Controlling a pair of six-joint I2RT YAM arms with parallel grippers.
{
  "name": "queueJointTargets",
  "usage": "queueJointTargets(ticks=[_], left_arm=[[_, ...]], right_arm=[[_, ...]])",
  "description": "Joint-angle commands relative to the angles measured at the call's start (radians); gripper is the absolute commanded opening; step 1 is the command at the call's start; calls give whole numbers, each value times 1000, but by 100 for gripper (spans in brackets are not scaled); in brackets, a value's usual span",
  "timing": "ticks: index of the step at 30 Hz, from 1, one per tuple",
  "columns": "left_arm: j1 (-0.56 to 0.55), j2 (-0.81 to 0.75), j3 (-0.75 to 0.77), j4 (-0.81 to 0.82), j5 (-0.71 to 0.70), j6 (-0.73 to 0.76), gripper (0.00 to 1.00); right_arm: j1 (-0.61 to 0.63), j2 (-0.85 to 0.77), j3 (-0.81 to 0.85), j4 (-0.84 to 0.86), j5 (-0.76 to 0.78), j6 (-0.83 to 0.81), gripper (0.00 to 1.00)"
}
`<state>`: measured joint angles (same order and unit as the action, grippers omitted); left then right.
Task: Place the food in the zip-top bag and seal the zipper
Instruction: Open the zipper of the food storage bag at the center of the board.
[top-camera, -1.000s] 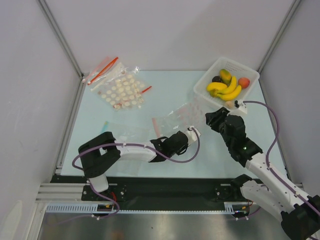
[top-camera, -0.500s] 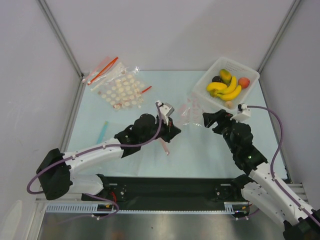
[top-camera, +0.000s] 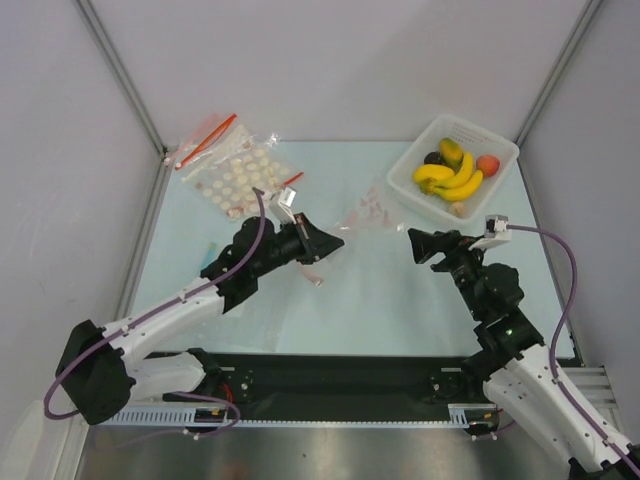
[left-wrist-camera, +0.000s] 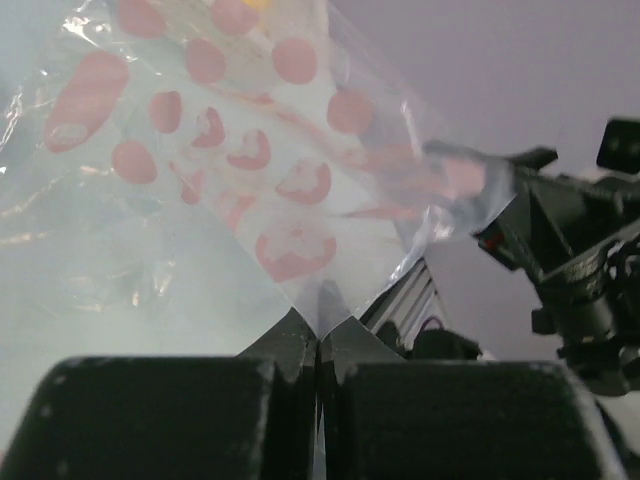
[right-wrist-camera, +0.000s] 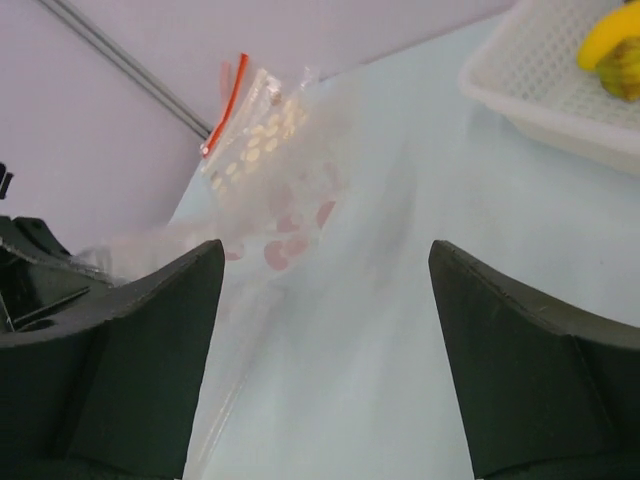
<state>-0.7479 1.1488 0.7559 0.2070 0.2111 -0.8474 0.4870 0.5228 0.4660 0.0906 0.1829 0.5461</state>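
Above the table (top-camera: 400, 300), left pincer (left-wrist-camera: 318, 338) apparently pinches zip-top bag (left-wrist-camera: 215, 190).

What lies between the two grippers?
The zip-top bag, pinched by the left gripper, extends toward the open right gripper; the top view shows it.

Clear pink-dotted zip-top bag (left-wrist-camera: 250, 180) hangs pinched in the left hand (left-wrist-camera: 318, 338); food (top-camera: 450, 176) lies heaped far right.
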Motion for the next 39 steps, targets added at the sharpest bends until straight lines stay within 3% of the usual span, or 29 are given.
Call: queueJointTargets(ticks=[1,3,6,8,17,32,39], left_arm=[[15,-64,0,0,-108,-150,0],[15,-93,8,-71,-198,-191,0],[15,-138,2,-122,-278,-226,0],[15,-162,-24,-127,-298,-248,0],[15,-207,-17,-259,-358,-344,0],[15,-290,72,-491,-500,-265,1],[15,-311,102,-534,-504,-239,0]], right_arm=[[12,-14,-20,130,-148,-83,86],[36,6,-33,185,-212,-123,81],[145,65,-20,218,-143,-201,81],[229,97,-10,228,-96,-260,82],[444,287,0,377,-172,-442,79],[509,316,6,365,-206,-567,72],[561,385,40,336,-183,-632,57]])
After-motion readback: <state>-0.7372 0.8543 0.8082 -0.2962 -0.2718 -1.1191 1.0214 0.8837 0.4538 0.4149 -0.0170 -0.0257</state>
